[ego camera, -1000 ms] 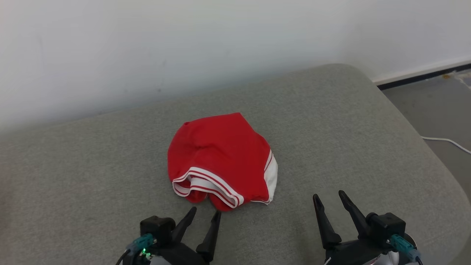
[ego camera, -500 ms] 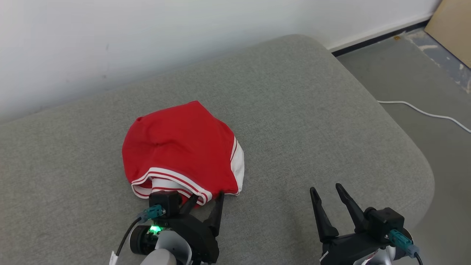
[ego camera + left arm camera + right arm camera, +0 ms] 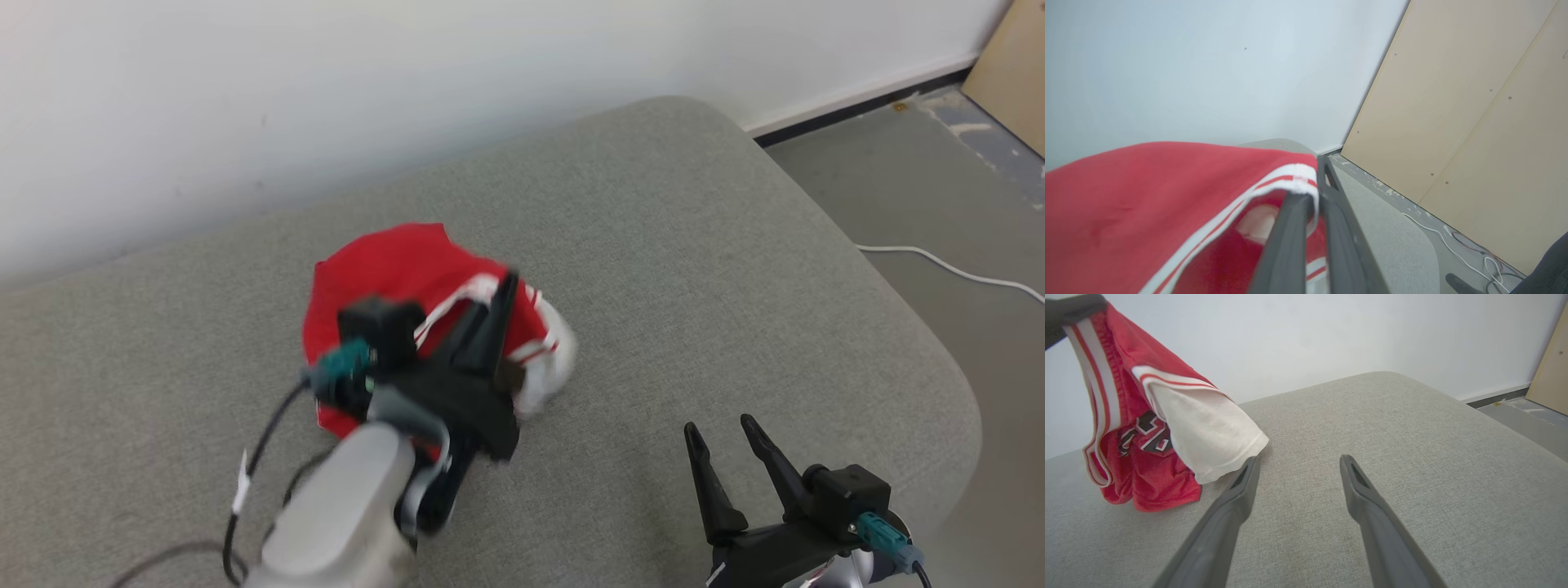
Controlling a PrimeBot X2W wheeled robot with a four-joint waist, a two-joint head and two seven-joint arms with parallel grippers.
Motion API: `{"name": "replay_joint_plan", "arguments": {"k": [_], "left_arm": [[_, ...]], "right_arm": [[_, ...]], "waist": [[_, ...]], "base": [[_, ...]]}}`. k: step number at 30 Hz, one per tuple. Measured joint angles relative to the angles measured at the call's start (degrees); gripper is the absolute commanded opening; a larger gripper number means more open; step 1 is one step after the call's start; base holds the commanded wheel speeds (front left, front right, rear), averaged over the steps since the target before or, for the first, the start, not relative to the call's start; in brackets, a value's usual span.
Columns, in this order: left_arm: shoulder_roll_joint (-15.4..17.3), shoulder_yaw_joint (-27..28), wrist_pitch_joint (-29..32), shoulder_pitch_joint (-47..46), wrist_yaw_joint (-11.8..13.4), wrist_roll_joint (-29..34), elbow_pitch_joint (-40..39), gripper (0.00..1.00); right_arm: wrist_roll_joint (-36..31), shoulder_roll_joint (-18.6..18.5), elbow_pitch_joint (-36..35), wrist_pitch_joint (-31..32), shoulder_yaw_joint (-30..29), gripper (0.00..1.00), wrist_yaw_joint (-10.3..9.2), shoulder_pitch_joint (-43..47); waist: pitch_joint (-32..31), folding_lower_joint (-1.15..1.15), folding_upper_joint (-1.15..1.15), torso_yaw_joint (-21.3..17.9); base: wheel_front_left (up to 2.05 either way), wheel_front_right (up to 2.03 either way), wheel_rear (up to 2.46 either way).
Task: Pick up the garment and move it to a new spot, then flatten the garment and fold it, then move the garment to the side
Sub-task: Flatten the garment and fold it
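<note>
The garment is a red shirt with white striped trim and a white sleeve. It hangs lifted off the grey cushion, its lower folds still touching the fabric surface. My left gripper is shut on the garment's striped hem, raised above the cushion's middle. In the right wrist view the garment dangles at upper left, with black lettering showing. My right gripper stands open and empty low at the right, over bare cushion.
A white wall runs behind the cushion. To the right the cushion's rounded edge drops to grey floor, where a white cable lies. A beige panel stands at the far right.
My left gripper closed on the garment's hem and lifted it up and away from me. The garment went from a flat heap to hanging. The head camera shifted slightly; the right gripper stayed put.
</note>
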Motion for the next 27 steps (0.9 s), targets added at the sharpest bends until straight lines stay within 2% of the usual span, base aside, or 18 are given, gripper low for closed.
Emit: {"name": "replay_joint_plan", "arguments": {"k": [7, 17, 22, 27], "left_arm": [[0.0, -1.4, -1.0, -12.7, -0.2, -3.2, -2.2, 0.0], [0.0, -2.1, -3.2, -24.3, 0.5, -15.5, -10.2, 0.0], [-0.1, -0.1, -3.4, -23.9, 2.2, -14.0, -11.5, 0.0], [0.4, 2.7, -3.4, -13.5, 3.0, -11.5, -5.7, 0.0]], "right_arm": [[0.0, 0.0, 0.1, 0.4, 1.3, 1.0, 0.0, 0.1], [0.0, 0.0, 0.6, 0.5, 1.8, 1.0, 0.0, 0.9], [0.4, 0.0, 0.6, 0.3, 1.9, 1.0, 0.0, 0.8], [0.7, 0.0, 0.8, 0.0, 1.3, 1.0, 0.0, 0.7]], "waist": [[-2.2, 0.0, 0.0, 0.7], [-3.1, 0.0, 0.0, 0.2], [-2.8, 0.0, 0.0, 1.8], [-2.4, 0.0, 0.0, 4.3]], "base": [[0.0, 0.0, 0.0], [0.0, 0.0, 0.0], [0.0, 0.0, 0.0], [0.0, 0.0, 0.0]]}}
